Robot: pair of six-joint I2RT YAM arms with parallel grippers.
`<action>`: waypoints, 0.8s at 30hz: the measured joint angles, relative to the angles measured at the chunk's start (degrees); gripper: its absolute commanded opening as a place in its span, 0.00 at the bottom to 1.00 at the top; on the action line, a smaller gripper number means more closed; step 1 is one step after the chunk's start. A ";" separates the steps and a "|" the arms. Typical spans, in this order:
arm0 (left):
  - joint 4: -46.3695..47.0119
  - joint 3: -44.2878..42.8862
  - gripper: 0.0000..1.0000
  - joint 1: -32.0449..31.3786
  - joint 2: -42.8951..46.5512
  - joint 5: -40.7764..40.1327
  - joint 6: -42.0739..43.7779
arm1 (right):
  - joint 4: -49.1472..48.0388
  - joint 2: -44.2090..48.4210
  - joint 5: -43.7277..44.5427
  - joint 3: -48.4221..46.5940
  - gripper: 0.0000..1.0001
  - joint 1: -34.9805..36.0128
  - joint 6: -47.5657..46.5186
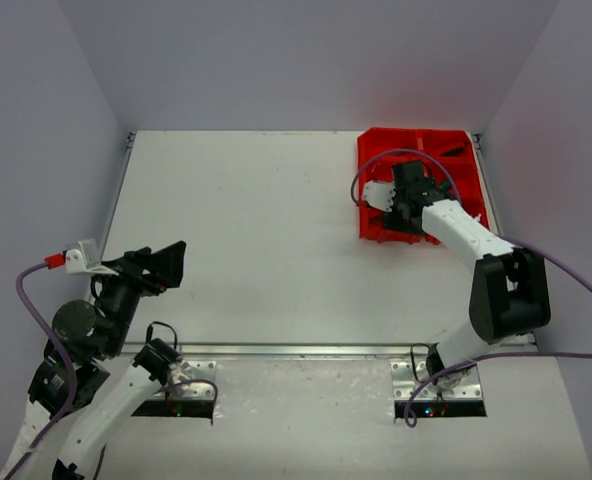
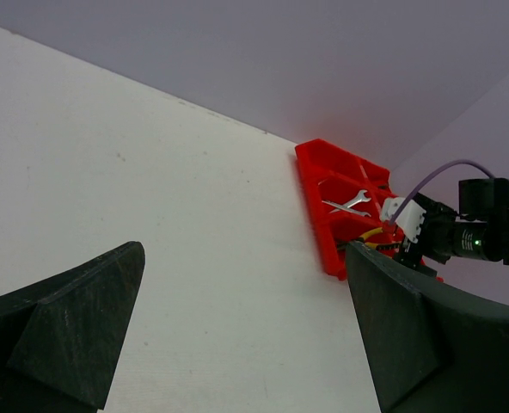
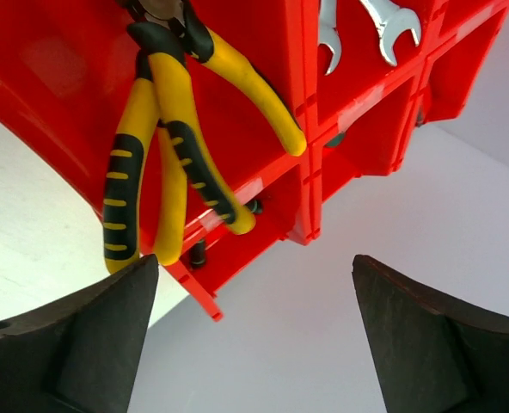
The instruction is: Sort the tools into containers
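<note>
**Both arms empty; right arm over tray**

Left: the left gripper [image 1: 161,265] is held high above the counter [image 1: 246,220]. Its fingers [image 2: 65,327] are spread wide and hold nothing.

Far right: the right gripper [image 1: 401,205] hangs over the near end of the tray [image 1: 471,150]. Its fingers [image 3: 74,335] are also wide apart and empty.

Tools in view:
- The pliers [image 3: 173,112], seemingly two pairs overlapped, lie in a near bin with handle ends at its near lip.
- The wrenches [image 3: 392,26] lie in the bin beyond.

Handling (judgement):
- The pliers are stiff steel and heavy for their size. The ribbed yellow handles should give good purchase. Take them across both handles close to the pivot, so the head does not tip down.
- The wrenches are thin, flat, smooth metal, so likely slippery, and they lie flat on the bin floor. Pinch across the middle of the shank.

Views:
- Only the right wrist view shows the pliers in detail. In the top view the arm covers those bins.
- The left wrist view, from across the counter, shows two wrenches that appear crossed and only a sliver of yellow.
</note>
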State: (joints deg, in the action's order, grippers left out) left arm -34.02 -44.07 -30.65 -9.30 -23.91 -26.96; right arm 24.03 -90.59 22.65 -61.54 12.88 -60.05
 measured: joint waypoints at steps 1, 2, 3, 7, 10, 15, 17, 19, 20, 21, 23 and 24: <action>0.00 0.00 1.00 0.00 0.00 -0.01 -0.01 | 0.02 -0.15 0.15 -0.14 0.99 0.00 0.09; 0.00 0.00 1.00 0.00 0.00 -0.02 -0.01 | 0.14 -0.24 0.21 -0.47 0.99 0.00 0.36; -0.01 0.00 1.00 0.00 0.00 -0.02 0.00 | 0.43 -0.28 0.18 -1.06 0.99 0.00 1.03; 0.00 0.00 1.00 0.00 0.00 -0.02 0.00 | 2.00 0.04 -0.96 -5.92 0.99 0.00 5.97; 0.03 0.00 1.00 0.00 -0.07 -0.07 0.00 | 2.50 2.00 -3.56 -10.34 0.99 0.00 12.44; 0.49 -0.58 1.00 0.00 -5.14 -1.37 -0.26 | 0.09 13.07 -7.62 -10.78 0.99 0.02 30.61; 0.24 -1.71 1.00 0.02 -11.78 -2.29 -0.32 | -0.70 21.37 -9.59 -7.13 0.99 0.00 41.20; -0.42 -2.59 1.00 0.09 -18.92 -2.94 -0.48 | -2.23 29.91 -12.23 -2.40 0.99 0.00 50.90; -0.89 -2.98 1.00 0.09 -22.35 -3.58 -0.51 | -2.47 34.91 -13.72 0.87 0.99 0.00 55.70; -1.29 -3.36 1.00 0.09 -24.77 -4.20 -0.51 | -1.91 39.51 -15.14 4.11 0.99 0.00 59.56; -1.83 -3.91 1.00 0.12 -29.16 -5.78 -0.50 | -0.34 48.57 -17.03 10.38 0.99 0.01 66.51; -2.14 -3.97 1.00 0.16 -30.91 -6.64 -0.50 | 0.52 52.12 -17.30 13.03 0.99 0.03 69.16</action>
State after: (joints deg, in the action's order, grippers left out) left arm -36.16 -48.04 -30.49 -40.21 -30.55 -27.46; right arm 24.54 -38.47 5.35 -48.51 12.92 9.11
